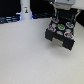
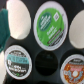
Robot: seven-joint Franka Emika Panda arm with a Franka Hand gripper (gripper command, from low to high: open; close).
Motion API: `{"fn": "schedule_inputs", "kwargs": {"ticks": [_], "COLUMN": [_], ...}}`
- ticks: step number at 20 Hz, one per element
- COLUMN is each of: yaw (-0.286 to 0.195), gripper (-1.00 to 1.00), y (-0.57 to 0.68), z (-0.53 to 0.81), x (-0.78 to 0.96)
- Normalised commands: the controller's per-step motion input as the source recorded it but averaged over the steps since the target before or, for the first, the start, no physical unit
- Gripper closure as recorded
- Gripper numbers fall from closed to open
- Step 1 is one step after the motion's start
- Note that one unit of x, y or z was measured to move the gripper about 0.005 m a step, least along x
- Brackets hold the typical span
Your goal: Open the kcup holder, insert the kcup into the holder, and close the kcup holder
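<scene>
The black kcup holder [image 1: 52, 35] stands at the exterior view's right with its drawer pulled out and round pods showing in its slots. My gripper [image 1: 63, 16] hangs right above the drawer; its fingers are too blurred to tell whether they are open or shut. The wrist view looks straight down on the drawer [image 2: 30, 50]. A bright green kcup [image 2: 50, 25] with a whitish rim fills the middle of that view, over a slot. I cannot tell whether it rests in the slot or is held. One dark slot [image 2: 45, 65] beside it is empty.
Other pods lie around the green one: a teal-labelled pod [image 2: 16, 58] and an orange-labelled pod [image 2: 73, 69]. A white bottle-shaped object [image 1: 26, 11] stands at the back of the pale table [image 1: 25, 55].
</scene>
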Motion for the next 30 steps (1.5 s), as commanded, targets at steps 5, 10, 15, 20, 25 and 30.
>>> {"fn": "schedule_inputs", "kwargs": {"ticks": [5, 10, 15, 20, 25, 30], "yaw": [0.019, 0.021, 0.016, 0.005, 0.011, 0.096], "gripper": [-1.0, -1.0, -1.0, -1.0, -1.0, -1.0], "y": [-0.4, -0.39, -0.32, -0.24, -0.09, 0.12], "z": [0.21, 0.19, 0.06, -0.09, -0.1, -0.24], "x": [0.65, 0.64, 0.67, 0.69, 0.68, 0.27]}}
